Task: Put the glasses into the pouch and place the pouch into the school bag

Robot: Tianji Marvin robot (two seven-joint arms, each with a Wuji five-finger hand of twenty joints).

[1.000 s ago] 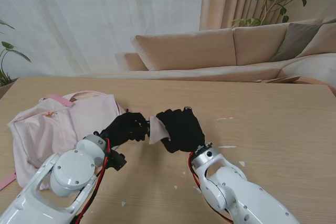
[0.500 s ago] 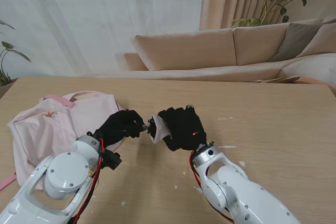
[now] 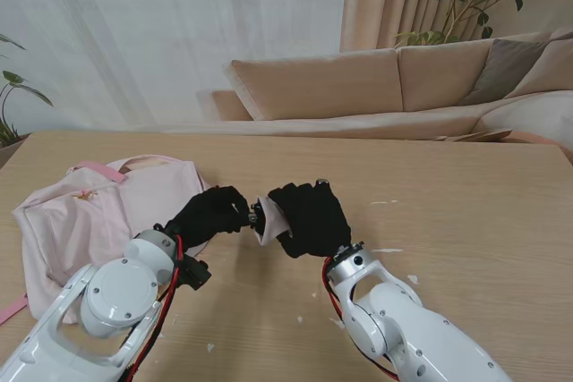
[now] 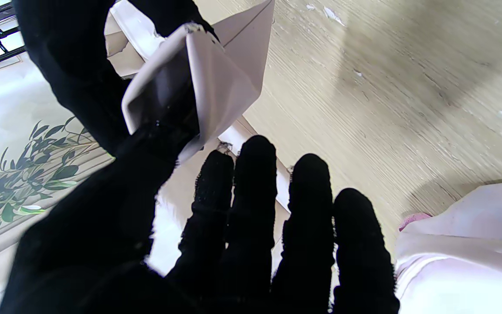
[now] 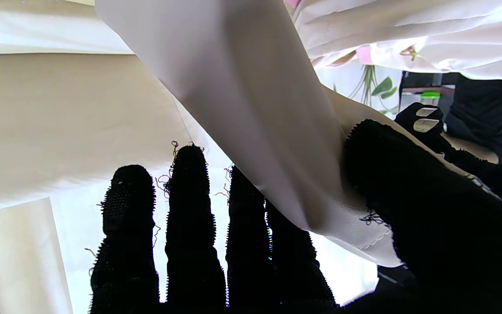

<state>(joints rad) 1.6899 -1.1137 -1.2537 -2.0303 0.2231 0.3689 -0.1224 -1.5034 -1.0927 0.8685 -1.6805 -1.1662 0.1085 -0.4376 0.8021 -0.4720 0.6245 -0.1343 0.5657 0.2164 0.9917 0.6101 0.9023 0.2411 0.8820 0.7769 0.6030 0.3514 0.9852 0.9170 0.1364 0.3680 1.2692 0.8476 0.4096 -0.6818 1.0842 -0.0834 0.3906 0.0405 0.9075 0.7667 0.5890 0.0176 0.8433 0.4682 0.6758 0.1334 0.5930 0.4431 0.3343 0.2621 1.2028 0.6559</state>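
Observation:
My right hand (image 3: 311,219) is shut on the pale pink pouch (image 3: 267,221), held above the table with its mouth toward my left hand (image 3: 211,213). In the right wrist view the thumb presses the pouch (image 5: 255,109) against the fingers. My left thumb pushes at the dark glasses (image 3: 253,215) at the pouch mouth. In the left wrist view a dark glossy part of the glasses (image 4: 166,93) sits inside the open pouch (image 4: 225,83); the rest is hidden by black gloves. The pink school bag (image 3: 98,212) lies flat on the table to my left.
The wooden table (image 3: 466,221) stretches to my right with small white flecks (image 3: 387,250) on it. A beige sofa (image 3: 358,87) and curtains stand beyond the far edge. The bag's pink strap (image 3: 11,310) trails toward the near left edge.
My left hand drew back a little from the pouch, then came close to its mouth again. The right hand and pouch have barely moved.

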